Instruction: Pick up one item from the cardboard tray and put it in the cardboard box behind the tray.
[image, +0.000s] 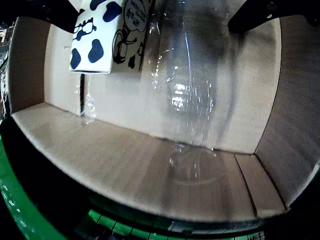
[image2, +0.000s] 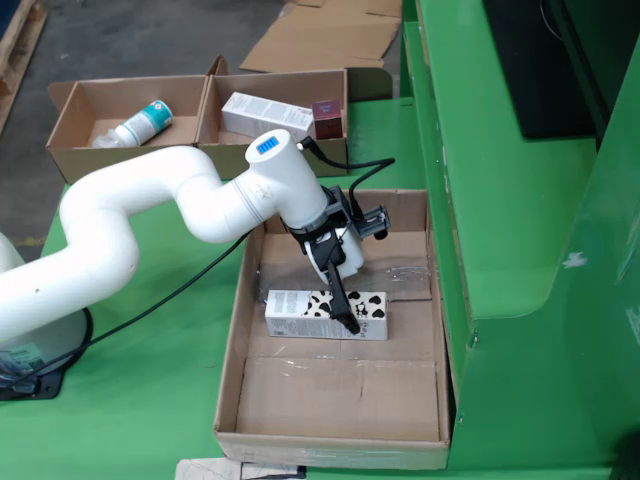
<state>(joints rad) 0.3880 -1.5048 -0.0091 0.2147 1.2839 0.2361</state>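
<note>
**Reaching for the carton, grip not yet made**

While hanging low inside the tray (image2: 235, 360), sits at the approach step, nothing lifted. Gripper (image2: 345, 300) at frame centre in the fixed view, pointed down, dark fingers (image: 255, 15) showing in the upper corners of the riding view. Spread wide, by that view, with clear tape (image: 187, 95) lying between them down the middle of the frame (hard to trace, being see-through). No contact visible; cannot tell whether the pads touch the carton.

Carton (image2: 326, 314), cow-spotted, lies flat at mid-tray in the fixed view, just below the gripper; same carton at upper left in the riding view, beside the tape.

Goal boxes (image2: 275, 140) sit at the upper left of the fixed view, behind the tray, already holding a few items: a white box (image2: 266, 113), a small dark one (image2: 327, 112), a bottle (image2: 140, 124) in the leftmost compartment.

Next, probably: lower a touch further, close across the carton, lift straight up clear of the tray wall, then carry toward the upper left. Worth care with the squeeze, since the carton may buckle or slip.
</note>
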